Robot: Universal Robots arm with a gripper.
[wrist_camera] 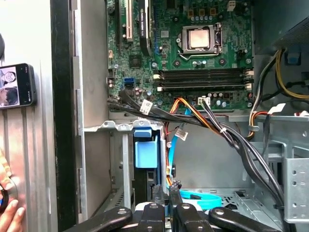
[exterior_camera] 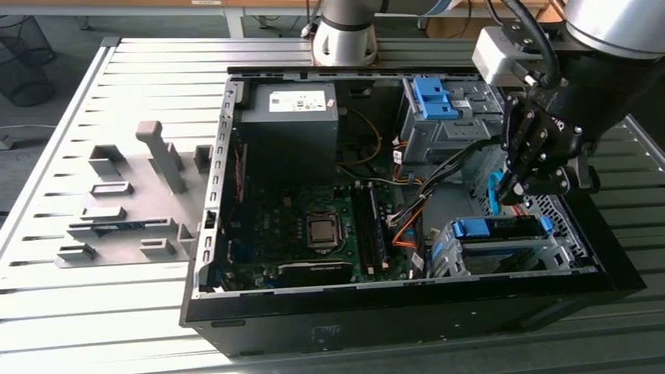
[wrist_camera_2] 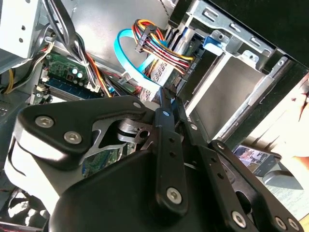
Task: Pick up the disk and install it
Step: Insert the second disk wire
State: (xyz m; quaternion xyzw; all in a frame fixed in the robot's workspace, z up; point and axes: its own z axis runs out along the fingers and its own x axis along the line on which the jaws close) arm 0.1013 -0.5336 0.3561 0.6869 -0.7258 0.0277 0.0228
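An open computer case (exterior_camera: 406,300) lies on the slatted tabletop (exterior_camera: 93,312), toward the exterior view's right. The disk (exterior_camera: 499,228) sits inside a metal cage (exterior_camera: 441,257) in the case's near corner on that side, its blue frame facing up. In the first wrist view the disk (wrist_camera: 146,153) is lodged between the cage walls (wrist_camera: 126,159). The hand (exterior_camera: 509,195) hangs just above that cage, fingers drawn together with nothing between them. In both wrist views the tips nearly meet (wrist_camera: 165,191) (wrist_camera_2: 166,95). A second cage (exterior_camera: 457,128) at the case's far side holds a blue bracket (exterior_camera: 431,97). The case also holds a black box (exterior_camera: 286,125), a green board (exterior_camera: 311,226) and bundled cables (exterior_camera: 410,222). A grey fixture (exterior_camera: 135,210) rests on the tabletop toward the exterior view's left.
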